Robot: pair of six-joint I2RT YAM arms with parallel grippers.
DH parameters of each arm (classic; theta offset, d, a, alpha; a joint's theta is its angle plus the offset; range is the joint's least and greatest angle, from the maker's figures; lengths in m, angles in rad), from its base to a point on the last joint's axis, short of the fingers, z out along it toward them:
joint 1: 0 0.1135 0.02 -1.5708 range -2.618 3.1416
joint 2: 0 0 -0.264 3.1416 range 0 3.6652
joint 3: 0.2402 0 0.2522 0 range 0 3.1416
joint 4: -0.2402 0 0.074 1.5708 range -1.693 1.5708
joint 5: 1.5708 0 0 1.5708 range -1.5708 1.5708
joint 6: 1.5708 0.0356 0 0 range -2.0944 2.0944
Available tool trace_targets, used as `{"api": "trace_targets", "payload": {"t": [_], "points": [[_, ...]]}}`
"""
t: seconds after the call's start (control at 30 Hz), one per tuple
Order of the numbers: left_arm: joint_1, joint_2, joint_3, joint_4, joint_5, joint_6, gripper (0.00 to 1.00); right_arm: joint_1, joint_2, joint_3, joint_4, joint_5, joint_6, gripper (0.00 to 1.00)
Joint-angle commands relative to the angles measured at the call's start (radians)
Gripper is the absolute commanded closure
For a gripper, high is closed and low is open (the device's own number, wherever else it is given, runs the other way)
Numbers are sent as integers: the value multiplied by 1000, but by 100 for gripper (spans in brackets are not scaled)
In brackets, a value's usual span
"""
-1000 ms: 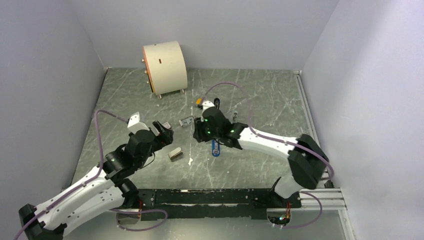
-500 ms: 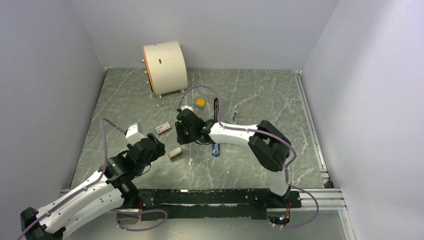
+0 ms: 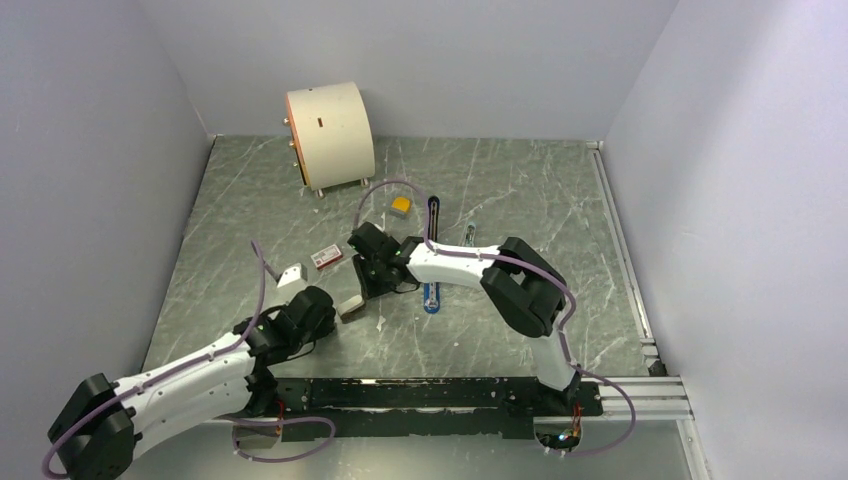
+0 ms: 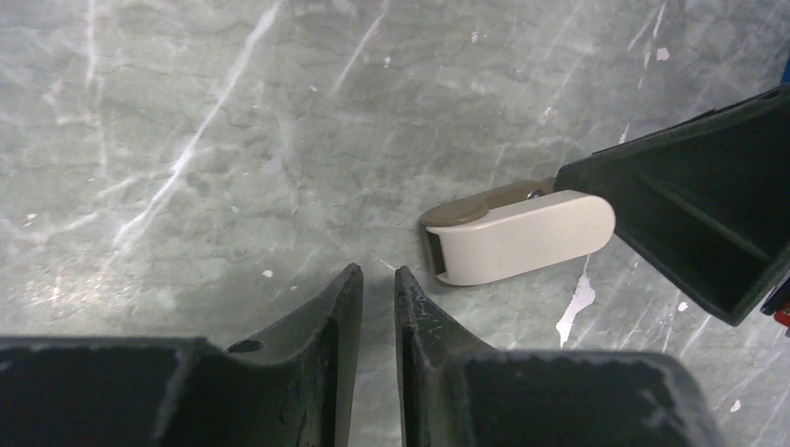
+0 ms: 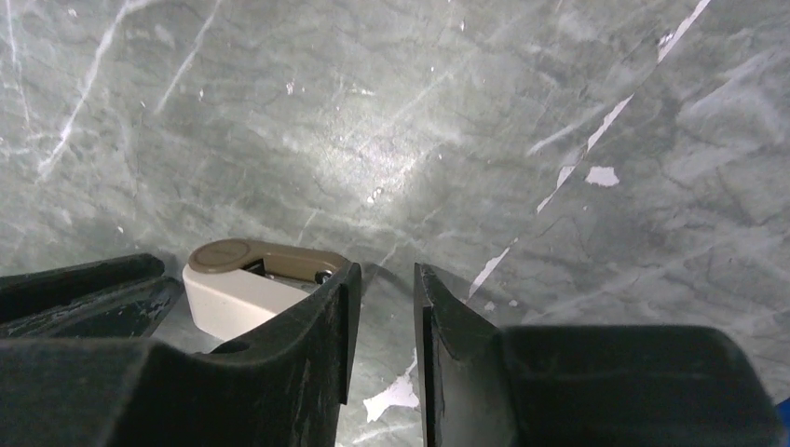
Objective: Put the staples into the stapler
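Grey marbled worktop (image 3: pixel 520 200). Cream drum (image 3: pixel 330 130) at back-left. Left hand (image 4: pixel 377 303) low, fingers nearly pressed together, holding nothing, just near side of beige block (image 4: pixel 517 237). Right hand (image 5: pixel 382 307) narrow gap, empty, block at its left finger. Blue tool (image 3: pixel 431 250) lies lengthwise mid-worktop, partly under right arm. Red-white box (image 3: pixel 326 257) left of it. Staples not made out.

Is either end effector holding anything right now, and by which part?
Nothing is held. The left end effector and right end effector are nearly closed on bare table, beside the beige block.
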Motion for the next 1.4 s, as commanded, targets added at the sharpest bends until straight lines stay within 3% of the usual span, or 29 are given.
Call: {"api": "trace_targets", "payload": {"t": [0.0,0.43,0.63,0.77,0.93,1.1,1.37], "points": [[-4,39,-14,140,39,18,76,4,-29,-26,-32,-51,-8,69],[-4,127,-27,230,24,33,76,14,-118,-131,14,-72,-28,69],[-4,115,21,126,-58,44,70,10,-173,-133,3,84,-16,69],[-4,60,98,-22,-117,24,63,3,-125,-55,-34,141,-2,68],[-4,-19,164,-145,-163,40,67,0,-17,46,-40,128,1,69],[-4,-2,183,-182,-54,57,76,2,40,117,-32,77,-18,70],[-4,53,83,-32,157,92,80,6,63,104,-57,21,-29,73]]}}
